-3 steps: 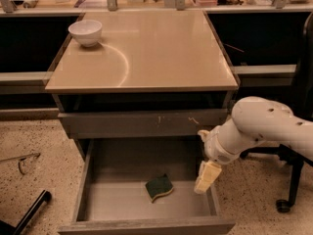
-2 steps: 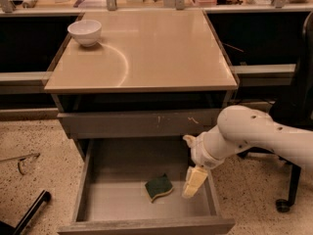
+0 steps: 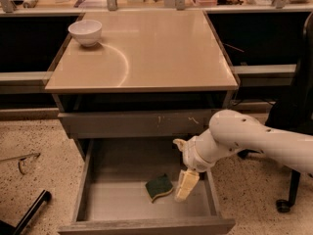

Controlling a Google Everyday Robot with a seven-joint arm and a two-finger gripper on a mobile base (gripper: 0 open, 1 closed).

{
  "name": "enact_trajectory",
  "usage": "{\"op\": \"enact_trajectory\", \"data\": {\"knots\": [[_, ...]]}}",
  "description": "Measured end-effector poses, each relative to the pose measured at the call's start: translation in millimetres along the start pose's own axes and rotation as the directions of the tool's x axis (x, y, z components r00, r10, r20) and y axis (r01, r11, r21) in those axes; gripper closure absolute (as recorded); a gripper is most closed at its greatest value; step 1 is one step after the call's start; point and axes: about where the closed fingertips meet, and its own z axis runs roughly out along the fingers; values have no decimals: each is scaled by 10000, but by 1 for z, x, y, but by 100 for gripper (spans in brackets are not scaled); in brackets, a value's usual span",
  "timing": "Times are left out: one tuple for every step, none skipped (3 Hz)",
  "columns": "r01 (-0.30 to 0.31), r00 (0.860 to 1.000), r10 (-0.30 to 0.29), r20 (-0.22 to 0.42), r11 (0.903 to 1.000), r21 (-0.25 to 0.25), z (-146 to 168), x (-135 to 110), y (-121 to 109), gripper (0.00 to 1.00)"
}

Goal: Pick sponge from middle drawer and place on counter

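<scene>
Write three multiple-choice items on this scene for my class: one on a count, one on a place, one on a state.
1. How many bowls stand on the counter? A none B one C three
2. Where does the sponge lie? A on the counter B on the ground C in the middle drawer
3. The middle drawer is: A shut B pulled open C removed
Answers: B, a single white bowl sits at the counter's far left corner; C, the sponge rests inside, the gripper hanging close beside it; B, its floor shows.
</scene>
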Motion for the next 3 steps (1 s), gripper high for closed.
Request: {"op": "enact_trajectory", "data": {"knots": [[606,9979,-605,-224,9981,76,21,-11,-1,0],[749,9972,-752,48,9964,408,50,-4,-21,0],[361,9976,-389,575,9982,479,92,15,-43,0]]}}
